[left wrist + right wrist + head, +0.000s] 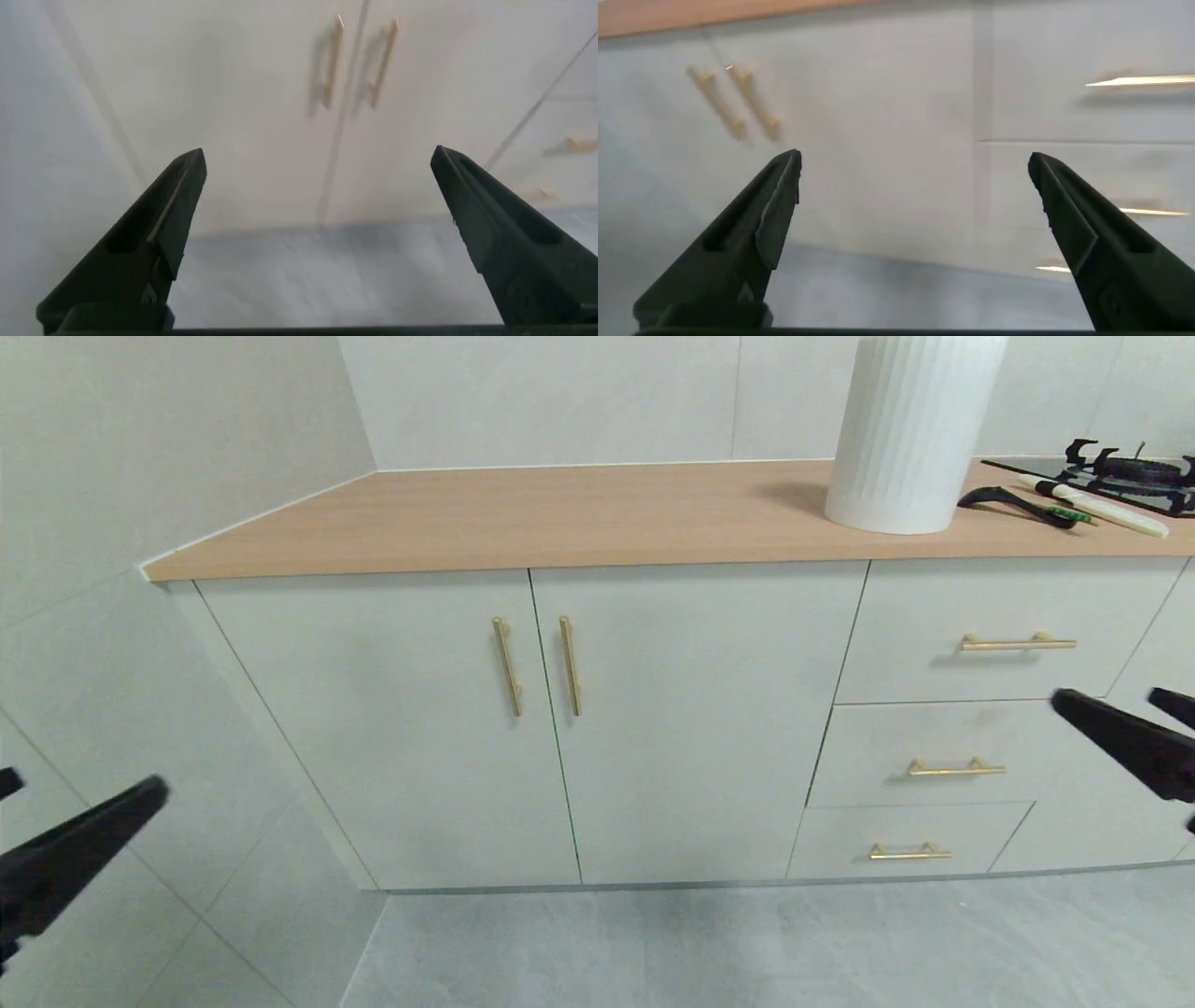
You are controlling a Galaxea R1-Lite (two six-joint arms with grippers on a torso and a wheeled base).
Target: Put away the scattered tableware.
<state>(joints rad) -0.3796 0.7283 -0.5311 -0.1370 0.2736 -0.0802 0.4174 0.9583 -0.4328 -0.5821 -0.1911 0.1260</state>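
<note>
From the head view, the tableware lies far off to the right on the wooden surface (pixel 560 513): a black utensil (pixel 1018 504) and a white utensil (pixel 1097 509) side by side, between a tall white vase (pixel 910 429) and the hob (pixel 1134 471). Both arms sit low, in front of the cabinet. The left end effector (pixel 89 786) is by the wall and well apart from everything. The right end effector (pixel 1106 700) is level with the drawers (pixel 934 737), and both are empty.

In the left wrist view, the left end effector (pixel 318 163) is spread wide, with the two door handles (pixel 360 61) beyond it.

In the right wrist view, the right end effector (pixel 915 163) is also spread wide and faces the drawer fronts.

I judge the reach has not begun. To do it well, the right arm should rise above the surface and come down on one utensil's handle across its narrow width. It should stay clear of the vase and hob, and close only once the handle sits between the fingers. Which drawer takes them, I cannot tell.
</note>
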